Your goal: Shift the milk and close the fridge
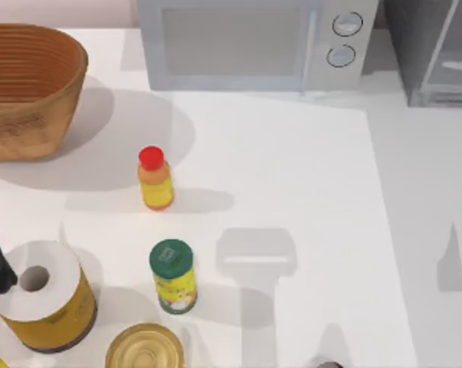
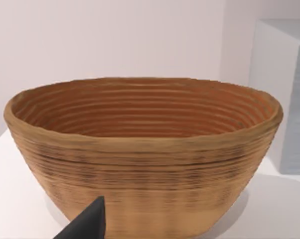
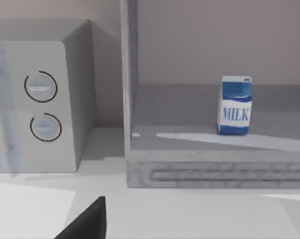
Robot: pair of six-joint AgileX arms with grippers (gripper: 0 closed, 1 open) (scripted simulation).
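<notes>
milk (image 3: 235, 105) upright inside open fridge (image 3: 200, 167), on its floor.

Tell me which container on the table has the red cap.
The orange bottle, standing mid-table; the yellow jar nearer the front has a green lid, and the milk a blue top.

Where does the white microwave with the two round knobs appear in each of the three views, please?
Top view: the microwave stands at the table's far edge, centre, with the fridge at its right.
Left wrist view: a pale box corner behind the basket is probably the microwave.
Right wrist view: it stands beside the open fridge, which holds the milk.
Shared landmark: the two round knobs.
</notes>
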